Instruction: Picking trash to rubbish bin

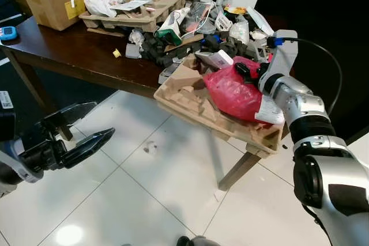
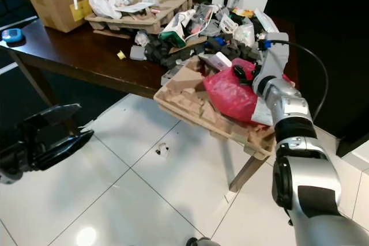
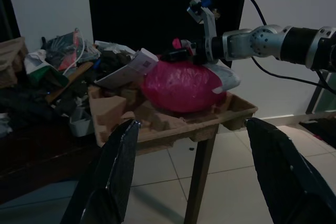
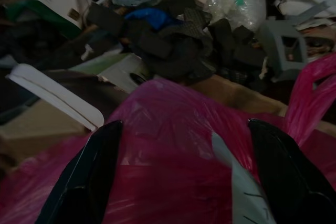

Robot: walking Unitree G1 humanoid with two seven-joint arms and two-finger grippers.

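The red plastic bag (image 1: 233,91) lies in a brown cardboard tray (image 1: 190,101) that sticks out over the near right edge of the dark counter (image 1: 75,56). The right gripper (image 4: 178,171) is right over the bag, with its two black fingers (image 4: 86,174) wide apart, one on each side of the bag's top. It looks like the robot is at the grabbing step and has not closed on the bag yet. Next, the fingers need to go down a little and squeeze the soft plastic, then lift it out. Behind the bag is a big pile of trash (image 1: 196,27). The left gripper (image 1: 69,136) is held level, higher than the counter top, on the left over the white floor (image 1: 161,188), its fingers apart and holding nothing.
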